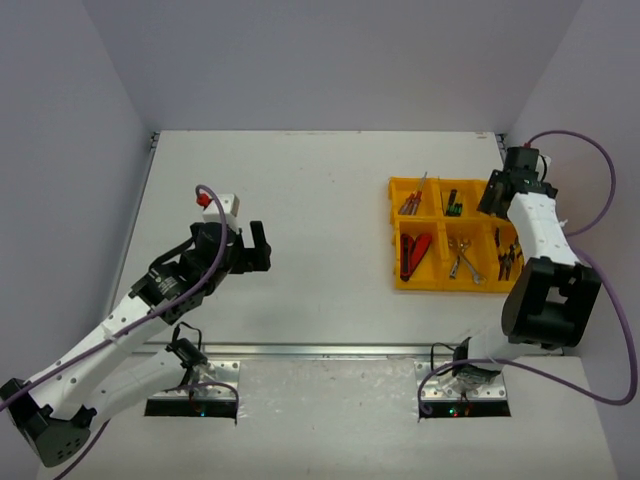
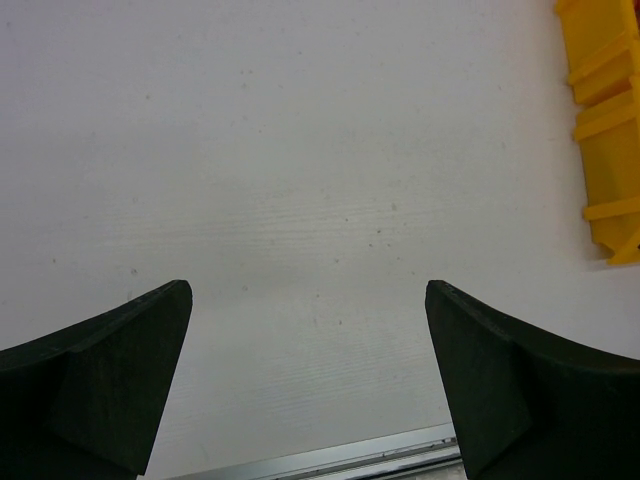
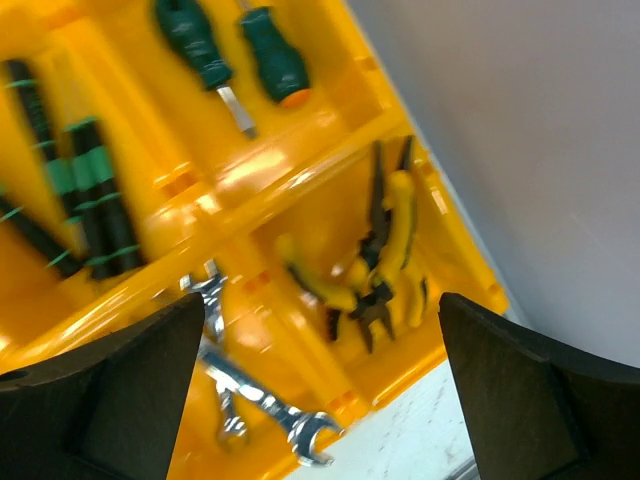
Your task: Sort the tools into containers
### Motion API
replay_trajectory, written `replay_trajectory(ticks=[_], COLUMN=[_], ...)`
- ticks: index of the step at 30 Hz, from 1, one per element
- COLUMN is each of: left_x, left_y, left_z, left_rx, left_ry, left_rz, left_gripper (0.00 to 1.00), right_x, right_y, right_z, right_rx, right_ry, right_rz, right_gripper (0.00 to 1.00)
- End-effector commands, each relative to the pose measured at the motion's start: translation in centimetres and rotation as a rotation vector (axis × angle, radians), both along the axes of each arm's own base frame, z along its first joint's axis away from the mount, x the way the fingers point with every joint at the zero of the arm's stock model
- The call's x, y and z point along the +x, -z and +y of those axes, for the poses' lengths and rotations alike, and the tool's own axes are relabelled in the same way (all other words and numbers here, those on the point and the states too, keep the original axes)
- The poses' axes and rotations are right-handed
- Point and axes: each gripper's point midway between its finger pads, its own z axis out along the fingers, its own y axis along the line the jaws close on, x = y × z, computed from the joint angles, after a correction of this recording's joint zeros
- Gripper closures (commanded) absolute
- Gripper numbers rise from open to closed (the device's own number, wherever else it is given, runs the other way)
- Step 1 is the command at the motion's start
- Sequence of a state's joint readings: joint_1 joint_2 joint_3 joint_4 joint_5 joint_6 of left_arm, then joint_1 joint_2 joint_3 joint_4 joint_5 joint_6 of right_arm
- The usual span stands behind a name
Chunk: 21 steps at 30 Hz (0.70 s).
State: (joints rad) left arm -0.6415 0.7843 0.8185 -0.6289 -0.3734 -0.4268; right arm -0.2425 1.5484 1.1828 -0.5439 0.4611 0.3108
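The containers are compartments of one yellow tray (image 1: pixel 393 232) at the right of the table. Red-handled screwdrivers (image 1: pixel 410 203), green-banded ones (image 1: pixel 452 203), red-black knives (image 1: pixel 415 255), silver wrenches (image 1: pixel 462 262) and yellow-black pliers (image 1: pixel 505 258) lie in separate compartments. My right gripper (image 1: pixel 497 195) hangs open and empty above the tray's far right corner. Its wrist view looks down between the jaws (image 3: pixel 320 330) on the pliers (image 3: pixel 375 260), wrenches (image 3: pixel 260 395), two dark green screwdrivers (image 3: pixel 200 45) and a tray divider (image 3: pixel 300 170). My left gripper (image 1: pixel 258 248) is open over bare table, its jaws (image 2: pixel 308 300) holding nothing.
White walls close in the table on three sides. The tray's left edge (image 2: pixel 610 130) shows at the right of the left wrist view. A metal rail (image 1: pixel 330 350) runs along the near edge in front of the arm bases. A purple cable (image 1: pixel 600 200) loops beside the right arm.
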Motion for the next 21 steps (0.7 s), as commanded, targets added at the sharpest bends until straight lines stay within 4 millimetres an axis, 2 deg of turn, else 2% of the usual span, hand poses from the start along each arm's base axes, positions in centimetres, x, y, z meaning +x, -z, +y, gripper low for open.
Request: replay_trajectory(ticks=[1, 2, 3, 4, 6, 8, 9, 11, 13, 16, 17, 21], left_x=[1.3, 1.4, 1.6, 1.6, 1.6, 1.5, 1.4, 1.0, 0.5, -0.2, -0.9, -3.0], left_y=[-1.6, -1.8, -2.5, -2.8, -4.1, -6.3, -7.7, -9.0, -11.1, -12.6, -13.5, -14.6], left_z=[2.3, 3.0, 3.8, 4.3, 5.3, 6.3, 6.9, 8.0, 8.8, 10.2, 11.1, 13.6], left_rx=[0.024, 0.019, 0.012, 0.012, 0.003, 0.004, 0.003, 0.02, 0.02, 0.029, 0.028, 0.017], left_ry=[-0.164, -0.209, -0.257, -0.285, -0.333, -0.367, -0.391, -0.425, -0.438, -0.474, -0.499, -0.546], left_rz=[-0.049, -0.054, -0.071, -0.077, -0.111, -0.159, -0.191, -0.219, -0.259, -0.301, -0.328, -0.409], left_gripper=[0.0, 0.0, 0.0, 0.0, 0.0, 0.0, 0.0, 0.0, 0.0, 0.0, 0.0, 0.0], right_x=[1.6, 1.1, 0.9, 0.6, -1.5, -3.9, -5.0, -7.1, -9.7, -12.8, -14.6, -19.6], right_y=[-6.1, -7.3, -8.0, -9.0, -10.2, -12.6, -12.8, -13.3, -14.8, -16.5, -17.2, -19.8], right_z=[6.3, 8.1, 10.8, 12.3, 16.0, 18.4, 18.9, 18.9, 18.3, 17.7, 17.1, 13.8], right_rx=[0.057, 0.061, 0.069, 0.081, 0.156, 0.227, 0.243, 0.248, 0.213, 0.201, 0.184, 0.05], right_ry=[-0.203, -0.264, -0.347, -0.397, -0.517, -0.62, -0.641, -0.653, -0.647, -0.631, -0.618, -0.542], right_rz=[-0.175, -0.2, -0.217, -0.246, -0.318, -0.431, -0.461, -0.506, -0.555, -0.606, -0.607, -0.626], right_gripper=[0.01, 0.01, 0.01, 0.01, 0.01, 0.01, 0.01, 0.01, 0.01, 0.01, 0.01, 0.01])
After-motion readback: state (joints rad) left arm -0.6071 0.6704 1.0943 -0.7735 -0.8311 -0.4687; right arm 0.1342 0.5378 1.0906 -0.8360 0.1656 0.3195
